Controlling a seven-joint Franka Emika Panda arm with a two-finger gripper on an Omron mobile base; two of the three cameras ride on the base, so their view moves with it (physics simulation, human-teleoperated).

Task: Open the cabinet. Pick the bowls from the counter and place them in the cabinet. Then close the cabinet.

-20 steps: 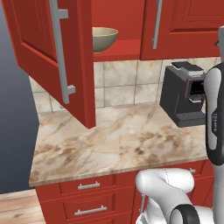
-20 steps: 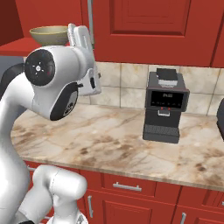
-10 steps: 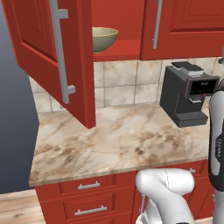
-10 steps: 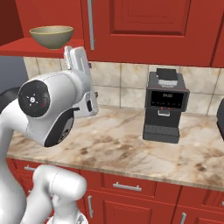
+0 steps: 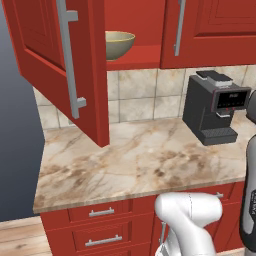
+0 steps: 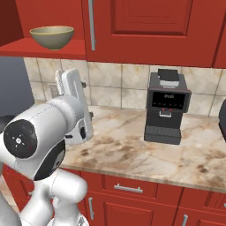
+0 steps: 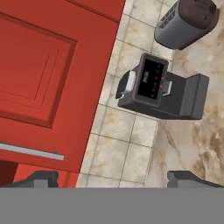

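Currently, jaws: gripper [image 7: 111,179] is spread wide, nothing held.
Olive-tan bowl [image 5: 116,44]: already set on the cabinet [image 5: 210,30] shelf, behind the open left door.
Counter [image 5: 135,162]: no second bowl can be seen.
Heading: fingers are aimed toward the coffee machine [image 7: 162,89].

A coffee machine [image 5: 216,106] stands on the counter [image 5: 135,165]; the olive-tan bowl [image 5: 118,43] sits on the cabinet shelf [image 5: 135,54].

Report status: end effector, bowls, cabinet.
End effector open, empty, facing coffee machine. Olive bowl on cabinet shelf, left door open. Dark toaster at counter's right edge.
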